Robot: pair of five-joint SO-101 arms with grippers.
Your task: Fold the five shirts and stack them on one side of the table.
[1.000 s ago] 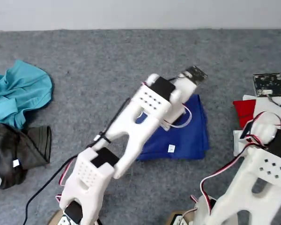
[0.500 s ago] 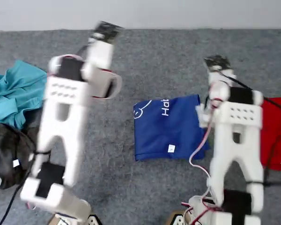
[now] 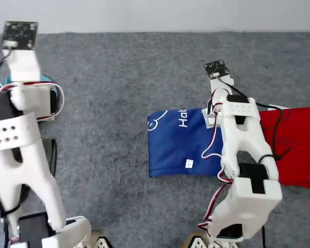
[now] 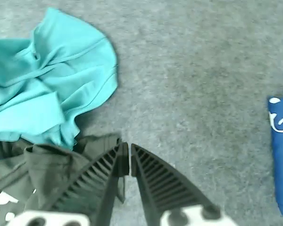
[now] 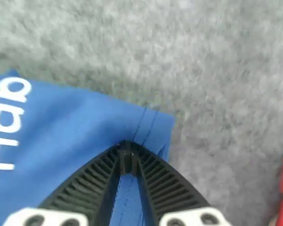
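The right claw (image 5: pixel 126 159) is shut just over the blue shirt (image 3: pixel 178 147), at its 2 o'clock corner. The red shirt (image 3: pixel 294 144) lies just beside it, at 3 o'clock.

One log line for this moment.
left gripper shut, over black shirt | right gripper shut, over blue shirt | teal shirt crumpled | red shirt beside blue shirt

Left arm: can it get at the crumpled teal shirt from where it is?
Probably yes. The left hand hangs shut right beside the crumpled teal cotton shirt, over the edge of the dark olive shirt; nothing lies between them.
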